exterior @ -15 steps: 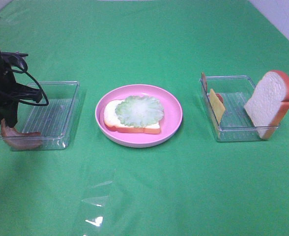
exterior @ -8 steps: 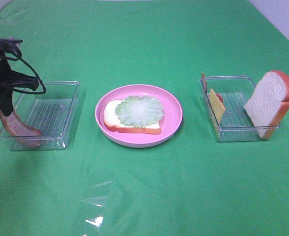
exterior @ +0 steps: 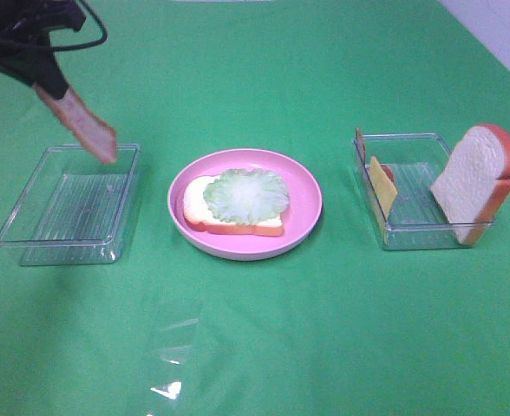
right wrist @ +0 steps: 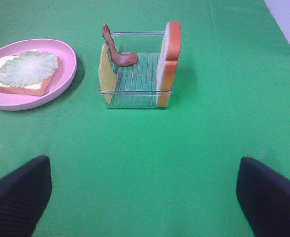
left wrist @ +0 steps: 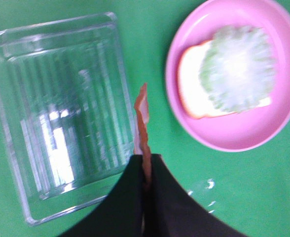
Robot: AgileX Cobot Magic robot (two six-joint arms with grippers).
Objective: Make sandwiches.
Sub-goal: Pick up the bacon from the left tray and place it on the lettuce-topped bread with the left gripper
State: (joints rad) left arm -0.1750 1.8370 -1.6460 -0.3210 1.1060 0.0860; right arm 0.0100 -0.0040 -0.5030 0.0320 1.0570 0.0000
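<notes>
Above the edge of the clear ribbed plastic tray (exterior: 64,245), the left gripper (exterior: 49,87) pinches a reddish-brown bacon strip (exterior: 88,130) by one end so it hangs free, prob. for the lettuce-topped white bread slice (exterior: 242,201).

Bright, even light; soft shadows; glare on clear tray (left wrist: 56,148); sandwich (left wrist: 224,74) blurred in left wrist view.

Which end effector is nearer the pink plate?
Left. The left end effector, gripping bacon, hangs high over the left tray's far end; the right end effector sits far back, facing the right tray.
</notes>
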